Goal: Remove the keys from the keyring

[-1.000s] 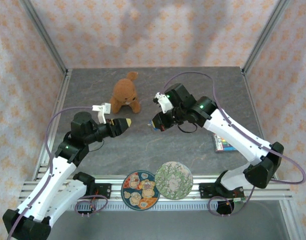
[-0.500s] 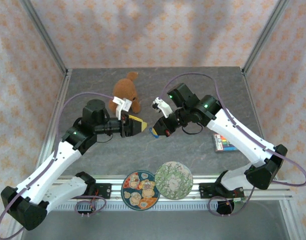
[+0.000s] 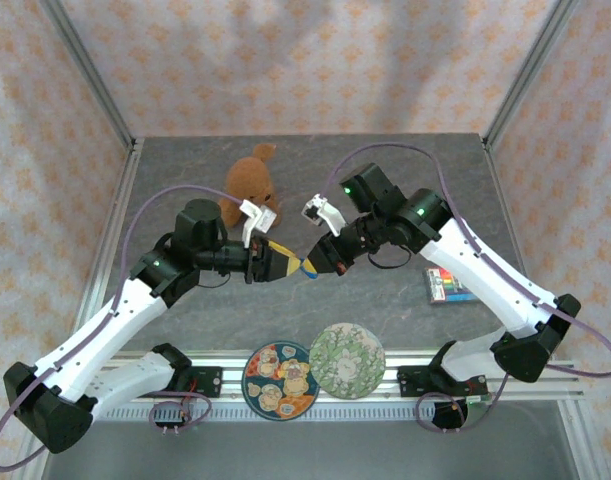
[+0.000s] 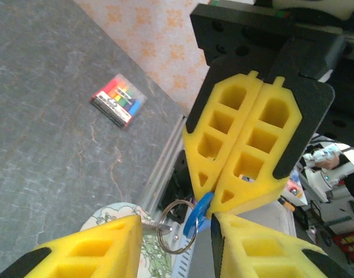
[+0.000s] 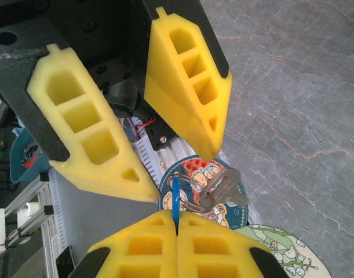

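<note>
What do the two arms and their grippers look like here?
The left arm and right arm match: white links, black joints, and a purple-grey cable looping along each. The left gripper and right gripper have black bodies and wedge-shaped yellow fingers with cut-out cells.

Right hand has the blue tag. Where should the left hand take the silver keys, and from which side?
Take the silver keys by their flat faces, just beyond the ring, coming head-on opposite the right hand. They stick out sideways from the blue tag, clear of that hand, so the left hand can probably pinch them without catching the ring.
</note>
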Motion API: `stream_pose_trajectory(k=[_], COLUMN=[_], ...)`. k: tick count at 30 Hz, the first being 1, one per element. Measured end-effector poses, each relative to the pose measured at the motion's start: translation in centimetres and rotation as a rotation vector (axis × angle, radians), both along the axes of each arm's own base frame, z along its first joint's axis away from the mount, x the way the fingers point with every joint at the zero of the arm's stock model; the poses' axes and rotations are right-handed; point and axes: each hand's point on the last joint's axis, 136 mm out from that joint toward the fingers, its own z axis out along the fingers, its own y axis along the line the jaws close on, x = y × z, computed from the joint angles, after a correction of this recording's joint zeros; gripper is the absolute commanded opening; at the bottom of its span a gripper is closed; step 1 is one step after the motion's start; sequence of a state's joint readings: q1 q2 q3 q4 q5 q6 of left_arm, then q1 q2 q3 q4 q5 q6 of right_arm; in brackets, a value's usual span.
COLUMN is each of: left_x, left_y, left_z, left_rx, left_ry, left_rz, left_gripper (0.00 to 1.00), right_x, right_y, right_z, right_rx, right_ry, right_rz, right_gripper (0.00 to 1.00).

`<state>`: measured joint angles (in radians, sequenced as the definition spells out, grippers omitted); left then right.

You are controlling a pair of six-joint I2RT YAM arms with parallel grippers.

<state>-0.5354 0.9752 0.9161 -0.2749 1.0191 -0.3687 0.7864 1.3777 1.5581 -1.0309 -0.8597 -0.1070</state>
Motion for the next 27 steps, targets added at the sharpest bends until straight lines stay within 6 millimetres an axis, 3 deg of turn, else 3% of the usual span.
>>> stream_pose_trajectory(k=[12,17,25,27], left_x=[-0.9,-0.9,-0.9,-0.9], left_y=[-1.0,-1.1,-1.3,-1.3], left_z=[0.9,1.0,1.7,1.9], left_rx=[-0.045,-0.051,-0.080,-0.088], left_ry=[0.010,0.026,0.007,0.003], left_rz=[-0.062,-0.060,-0.064,-0.059], left_gripper=[0.16,0.01,0.00,0.00], right_x=[-0.3,-0.4,-0.3,-0.3], right_y=[-0.2,-0.5,-0.8,-0.8], right_z=[0.1,0.3,0.9,1.0], right_rx=[0.010,0.015,0.040,0.046], right_ry=[0.020,0.023,0.023,0.024], right_rz=[0.016,0.020,0.016,0.017], right_gripper=[0.00,0.00,0.03,0.12])
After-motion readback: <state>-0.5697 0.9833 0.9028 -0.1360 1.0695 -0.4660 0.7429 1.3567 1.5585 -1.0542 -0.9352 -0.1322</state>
